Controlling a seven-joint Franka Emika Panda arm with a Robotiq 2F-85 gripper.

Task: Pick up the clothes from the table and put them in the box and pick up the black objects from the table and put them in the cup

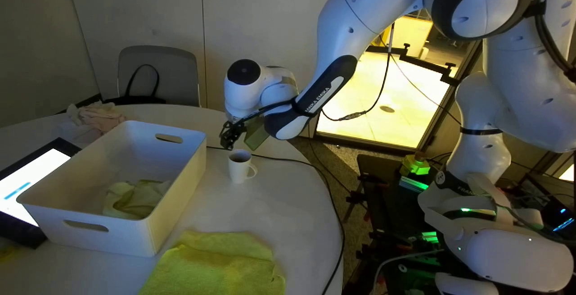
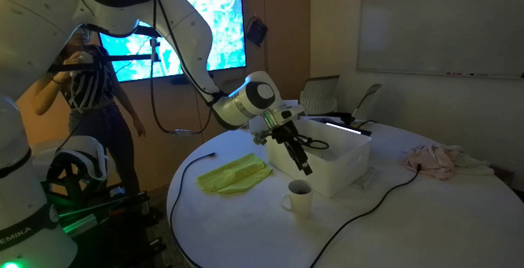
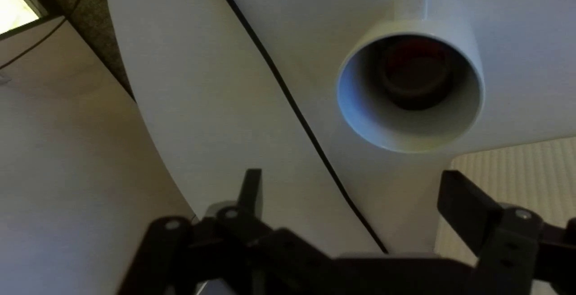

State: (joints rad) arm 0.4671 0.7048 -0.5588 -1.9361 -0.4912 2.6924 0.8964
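My gripper (image 3: 352,173) stands open beside and above the white cup (image 1: 236,171), its jaws wide apart with nothing between them. The cup is upright on the white table (image 2: 245,231); in an exterior view the fingertips (image 2: 305,170) hang just over its rim. Down in the cup lies a dark round black object (image 3: 416,81) with a reddish tint. Of the clothes, a yellow-green cloth (image 2: 235,174) is spread on the table, and a pale yellow-green cloth (image 1: 132,198) rests crumpled in the white box (image 1: 180,196). The arm partly covers the box in an exterior view.
A black cable (image 2: 364,215) runs across the table past the cup. Behind the box lies a lit tablet (image 1: 33,182). A bundle of pink and white fabric (image 2: 434,161) sits on the far side. One person (image 2: 96,92) stands near the screen.
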